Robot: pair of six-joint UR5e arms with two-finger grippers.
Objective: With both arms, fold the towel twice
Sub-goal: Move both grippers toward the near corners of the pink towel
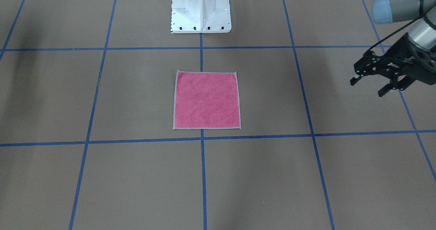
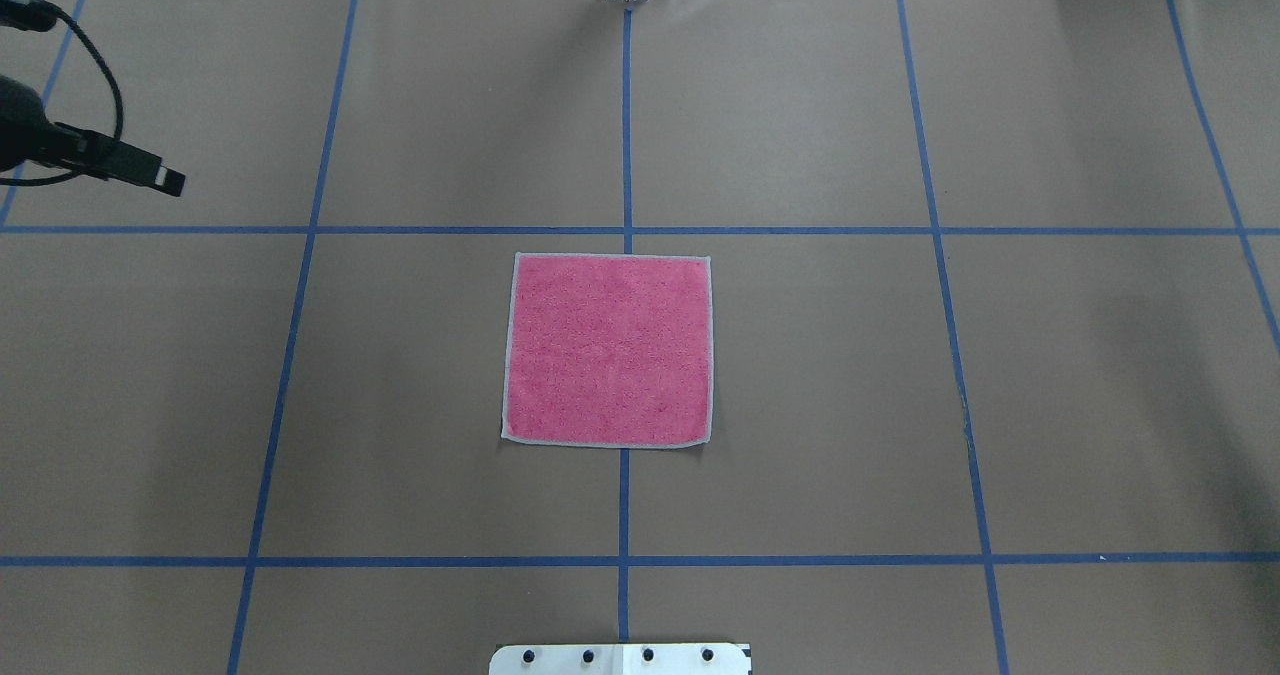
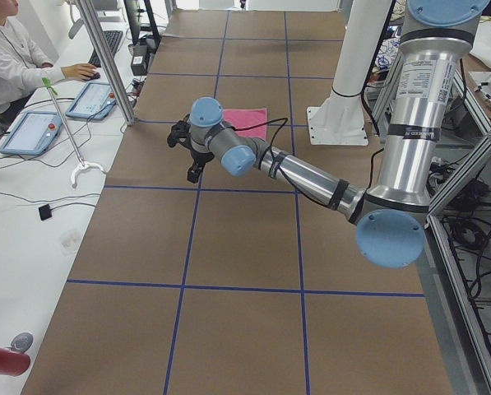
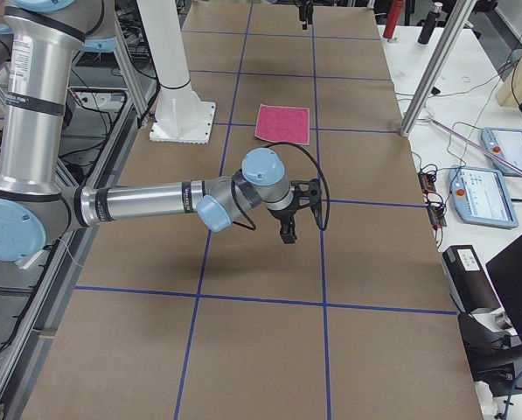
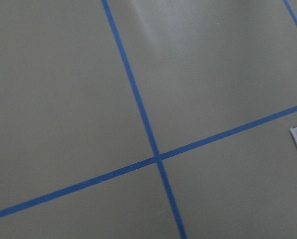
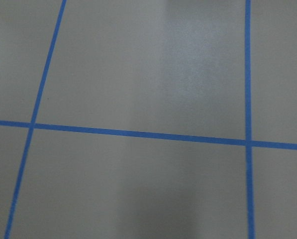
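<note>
towel lies flat at table centre, ready for folding; left gripper hangs wide, empty; right gripper: wide open, empty.

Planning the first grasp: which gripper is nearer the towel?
Left, probably. The left gripper hangs left of the towel, its wrist camera catching a corner; the right gripper sits farther off the opposite side, outside the overhead view.
</note>
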